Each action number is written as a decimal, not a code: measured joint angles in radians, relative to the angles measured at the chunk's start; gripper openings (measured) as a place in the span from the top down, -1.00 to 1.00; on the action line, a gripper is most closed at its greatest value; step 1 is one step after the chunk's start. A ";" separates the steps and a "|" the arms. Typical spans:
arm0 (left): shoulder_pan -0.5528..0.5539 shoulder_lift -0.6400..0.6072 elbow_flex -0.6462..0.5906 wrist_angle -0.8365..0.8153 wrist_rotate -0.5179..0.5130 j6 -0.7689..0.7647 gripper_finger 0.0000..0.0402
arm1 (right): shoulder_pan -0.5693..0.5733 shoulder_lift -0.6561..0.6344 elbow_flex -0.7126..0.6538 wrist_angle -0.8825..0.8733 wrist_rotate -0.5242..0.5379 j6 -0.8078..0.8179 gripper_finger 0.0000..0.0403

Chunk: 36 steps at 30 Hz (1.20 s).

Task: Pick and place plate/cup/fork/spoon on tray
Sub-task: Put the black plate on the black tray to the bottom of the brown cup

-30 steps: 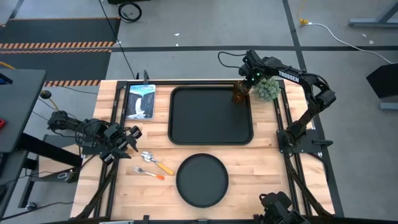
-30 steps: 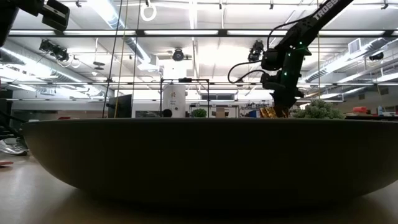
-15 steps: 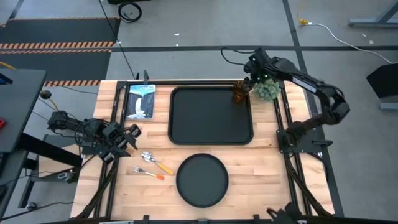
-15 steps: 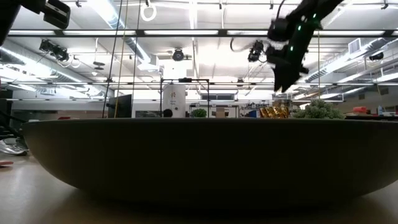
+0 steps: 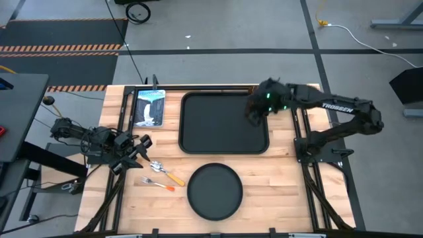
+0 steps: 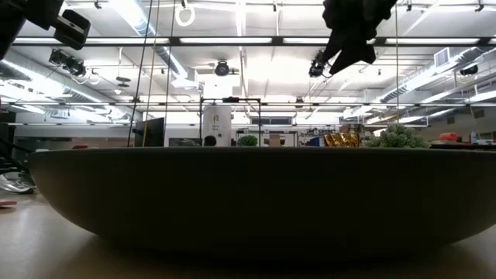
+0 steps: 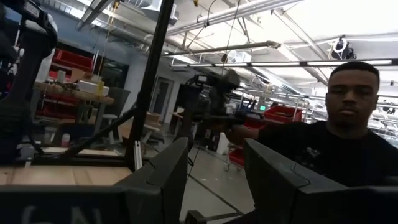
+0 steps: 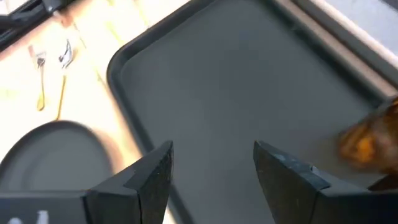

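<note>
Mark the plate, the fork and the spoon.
the plate (image 5: 214, 192), high view, centre of its flat black face.
the fork (image 5: 157, 183), high view, middle of its shaft.
the spoon (image 5: 166, 172), high view, where bowl meets handle.

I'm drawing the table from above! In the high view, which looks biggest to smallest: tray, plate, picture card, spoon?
1. Tray, biggest by far.
2. Plate, clearly narrower than the tray.
3. Picture card, smaller than the plate.
4. Spoon, smallest, just a thin sliver.

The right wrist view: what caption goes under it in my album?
Open right gripper above the black tray, amber cup at its edge.
</note>
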 joint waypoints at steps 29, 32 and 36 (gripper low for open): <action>0.001 0.000 0.000 0.006 -0.379 0.713 0.19 | 0.632 0.454 -0.267 0.487 0.112 1.000 -0.01; 0.001 0.000 0.000 0.014 -0.401 0.724 0.19 | 0.649 0.480 -0.240 0.487 0.130 1.036 -0.01; 0.001 0.000 0.000 0.016 -0.404 0.724 0.19 | 0.662 0.513 -0.225 0.439 0.132 1.085 -0.01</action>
